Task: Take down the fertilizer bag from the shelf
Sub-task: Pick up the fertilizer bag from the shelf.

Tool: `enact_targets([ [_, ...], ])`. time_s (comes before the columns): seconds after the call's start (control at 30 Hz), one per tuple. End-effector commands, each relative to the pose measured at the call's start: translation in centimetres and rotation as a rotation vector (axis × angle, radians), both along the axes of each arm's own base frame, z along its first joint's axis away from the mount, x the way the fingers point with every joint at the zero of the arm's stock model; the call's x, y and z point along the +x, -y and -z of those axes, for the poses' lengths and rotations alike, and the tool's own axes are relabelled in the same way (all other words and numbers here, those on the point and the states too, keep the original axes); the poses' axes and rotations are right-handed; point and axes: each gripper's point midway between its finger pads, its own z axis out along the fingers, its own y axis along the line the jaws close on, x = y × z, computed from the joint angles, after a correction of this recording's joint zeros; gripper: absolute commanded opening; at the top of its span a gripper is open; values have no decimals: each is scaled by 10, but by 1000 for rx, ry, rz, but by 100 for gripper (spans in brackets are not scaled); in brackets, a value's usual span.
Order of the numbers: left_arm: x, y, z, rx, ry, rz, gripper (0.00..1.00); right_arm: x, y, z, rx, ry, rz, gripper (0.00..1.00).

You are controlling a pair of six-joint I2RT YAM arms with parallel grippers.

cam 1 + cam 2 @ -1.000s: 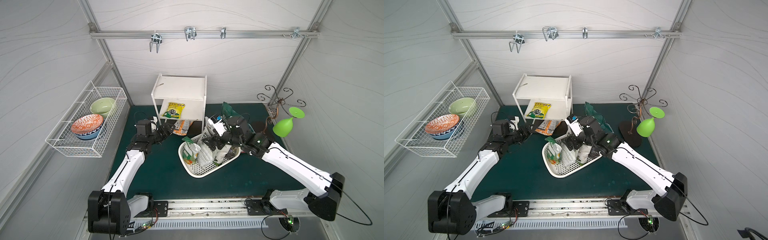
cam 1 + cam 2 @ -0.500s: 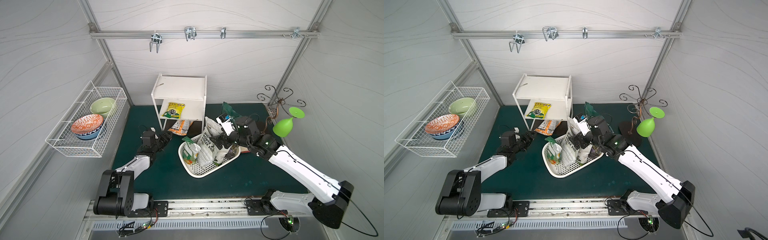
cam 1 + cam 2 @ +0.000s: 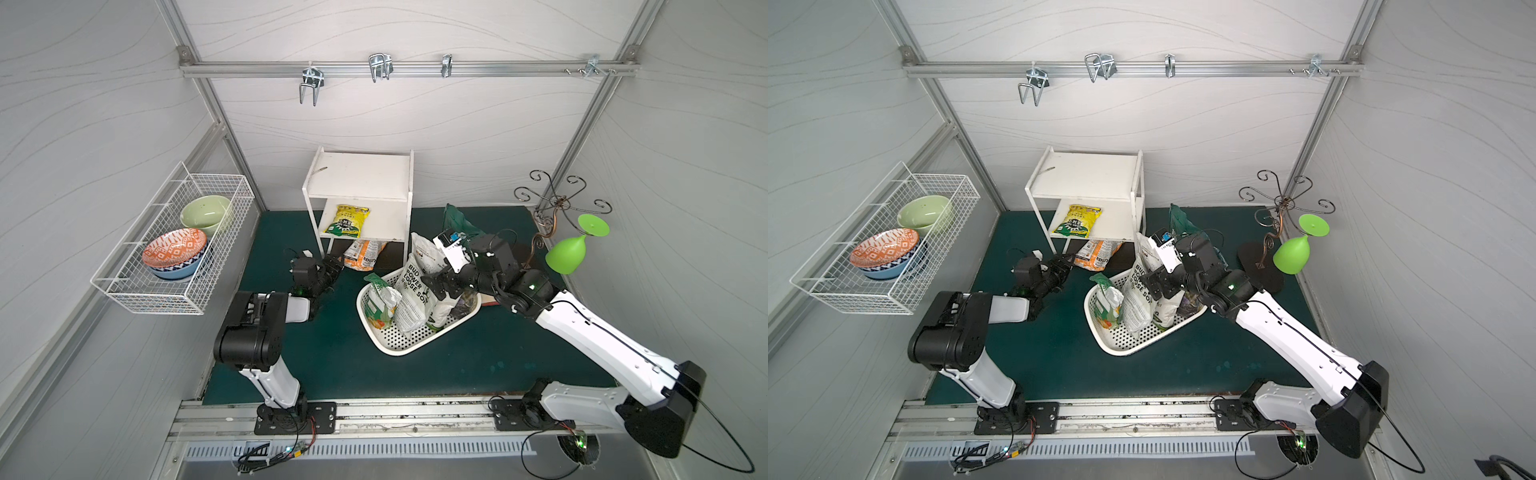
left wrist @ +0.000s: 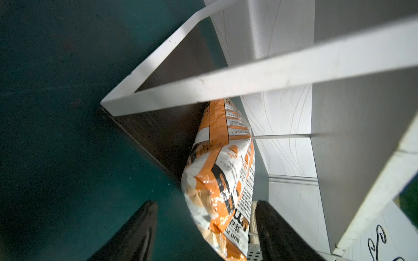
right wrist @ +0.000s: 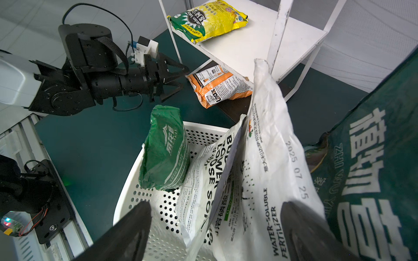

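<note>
The white shelf (image 3: 359,172) stands at the back of the green mat. A yellow bag (image 3: 347,218) lies on its middle board. An orange and white bag (image 3: 365,255) lies on the dark bottom panel and sticks out the front. My left gripper (image 3: 334,266) is low at that bag's corner. In the left wrist view the orange bag (image 4: 221,176) sits between the open fingers of the left gripper (image 4: 207,203). My right gripper (image 3: 440,286) hangs open over the white perforated basket (image 3: 399,345), and in the right wrist view the right gripper (image 5: 216,205) straddles white bags.
Several bags stand in the perforated basket, and a dark green bag (image 3: 457,216) is behind it. A wire basket (image 3: 174,249) with bowls hangs on the left wall. A green glass (image 3: 567,253) hangs on a metal stand at the right. Hooks line the upper rail.
My left arm has folded down low, and its gripper has sunk to the orange bag, with the jaws slightly narrower. My right arm has shifted a little to the right over the basket.
</note>
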Motion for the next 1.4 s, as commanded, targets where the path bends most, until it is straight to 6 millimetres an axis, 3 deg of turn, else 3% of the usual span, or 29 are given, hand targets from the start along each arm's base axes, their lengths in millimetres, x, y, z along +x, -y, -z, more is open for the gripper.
enact_targets([
  [0.0, 28, 3, -39, -49, 173, -19, 72, 3, 3, 10, -34, -7, 7, 93],
  [0.27, 45, 19, -36, -68, 190, 6, 64, 3, 0, 14, -35, -25, 0, 92],
  [0.4, 46, 19, -28, -69, 172, 10, 39, 4, 2, 13, -41, -15, 5, 93],
  [0.57, 47, 24, -21, -103, 163, 38, 16, 4, 4, 12, -48, -10, 7, 93],
  [0.63, 47, 26, -23, -120, 174, 56, 0, 4, 4, 11, -48, -7, 9, 93],
  [0.77, 45, 25, -27, -131, 181, 66, 0, 4, 5, 9, -46, 1, 13, 93],
  [1.03, 22, 2, -43, -138, 201, 16, 0, 3, 7, 5, -41, 7, 13, 93],
  [1.37, 2, 1, -71, -91, 197, 45, 0, 2, 4, 1, -31, 5, 3, 93],
])
